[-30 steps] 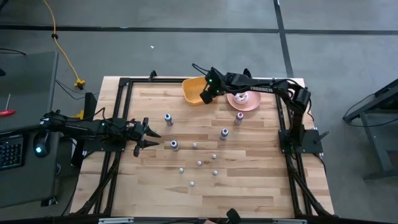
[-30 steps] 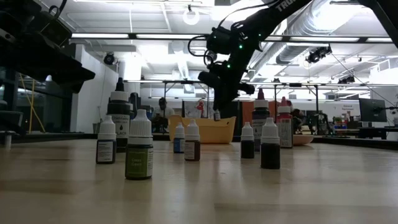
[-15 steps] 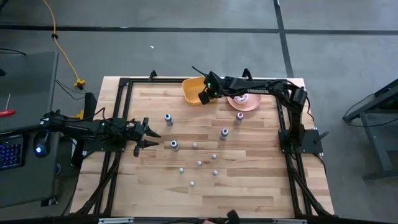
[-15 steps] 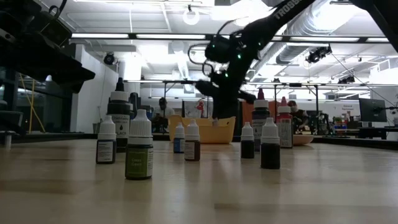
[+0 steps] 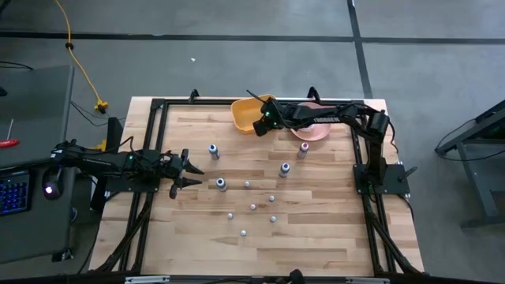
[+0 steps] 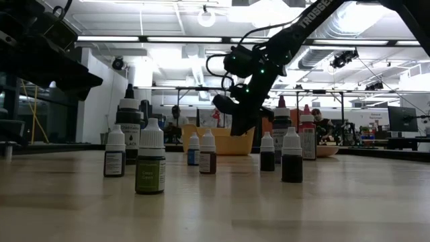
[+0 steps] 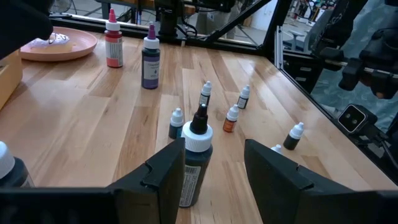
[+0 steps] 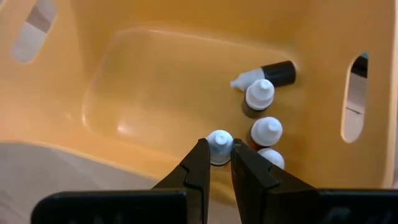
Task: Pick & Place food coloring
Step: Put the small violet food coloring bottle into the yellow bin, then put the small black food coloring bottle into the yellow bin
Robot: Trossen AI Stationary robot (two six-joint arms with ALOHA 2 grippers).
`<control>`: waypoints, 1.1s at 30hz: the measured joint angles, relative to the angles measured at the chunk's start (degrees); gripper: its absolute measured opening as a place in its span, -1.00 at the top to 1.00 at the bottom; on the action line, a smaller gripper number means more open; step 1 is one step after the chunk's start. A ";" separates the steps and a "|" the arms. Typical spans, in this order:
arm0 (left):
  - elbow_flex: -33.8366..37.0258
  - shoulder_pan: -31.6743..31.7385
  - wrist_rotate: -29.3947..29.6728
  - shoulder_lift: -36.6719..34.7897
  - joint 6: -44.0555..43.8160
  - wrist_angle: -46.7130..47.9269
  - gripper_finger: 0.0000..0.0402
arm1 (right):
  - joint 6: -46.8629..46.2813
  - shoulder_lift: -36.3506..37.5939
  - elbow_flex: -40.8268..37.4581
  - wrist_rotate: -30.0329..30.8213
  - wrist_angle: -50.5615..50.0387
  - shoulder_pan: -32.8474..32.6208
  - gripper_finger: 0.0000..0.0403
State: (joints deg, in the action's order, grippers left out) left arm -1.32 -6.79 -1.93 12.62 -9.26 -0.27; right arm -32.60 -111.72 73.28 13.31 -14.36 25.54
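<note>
The food coloring is a set of small bottles with white caps. Several stand on the wooden table (image 5: 260, 237): larger ones (image 5: 213, 149) (image 5: 285, 168) and tiny ones (image 5: 253, 207). A few more sit inside the yellow bin (image 5: 246, 113) (image 8: 124, 81), one lying on its side (image 8: 264, 76) and the others upright (image 8: 267, 130). My right gripper (image 5: 264, 120) (image 8: 219, 163) hangs over the bin, shut on one bottle. My left gripper (image 5: 192, 170) (image 7: 214, 152) waits open near the table's left edge, with a dark bottle (image 7: 194, 165) just ahead of its fingers and apart from them. My right gripper pinches a small bottle by its white cap (image 8: 219, 144) between its two fingertips (image 8: 198, 163). The fingers come from above, slanting down into the yellow bin. The bottle's body below the cap is hidden by the cap and the fingers.
A pink plate with a doughnut (image 5: 309, 130) (image 7: 57, 42) sits beside the bin at the table's far right, partly under my right arm. A black frame (image 5: 150, 150) rims the table. The near half of the table (image 5: 260, 252) holds only a few tiny bottles.
My right gripper has moved down toward the yellow bin with the bottle, and its arm has stretched out flatter over the table's far edge. In the low view the bottle has sunk from above the bin's rim to behind it. My left arm has kept still.
</note>
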 joint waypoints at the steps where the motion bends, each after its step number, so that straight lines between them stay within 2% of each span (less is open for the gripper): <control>1: -0.01 0.01 -0.01 -0.01 -0.02 0.00 0.19 | 0.10 0.00 0.00 0.04 0.00 0.00 0.79; 6: -0.02 0.00 0.00 -0.02 -0.02 0.00 0.19 | 0.81 0.02 0.00 0.04 0.07 0.00 0.77; 19: -0.01 0.00 0.00 -0.02 -0.01 0.00 0.19 | 1.75 0.07 0.00 -0.84 0.07 0.00 0.48; 33: 0.00 0.00 0.02 -0.02 -0.01 -0.01 0.19 | 4.56 4.73 0.20 0.43 0.43 0.00 0.43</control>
State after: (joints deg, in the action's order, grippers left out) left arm -1.32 -6.79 -1.91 12.60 -9.27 -0.28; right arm -28.04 -106.99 73.47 13.74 -13.93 25.54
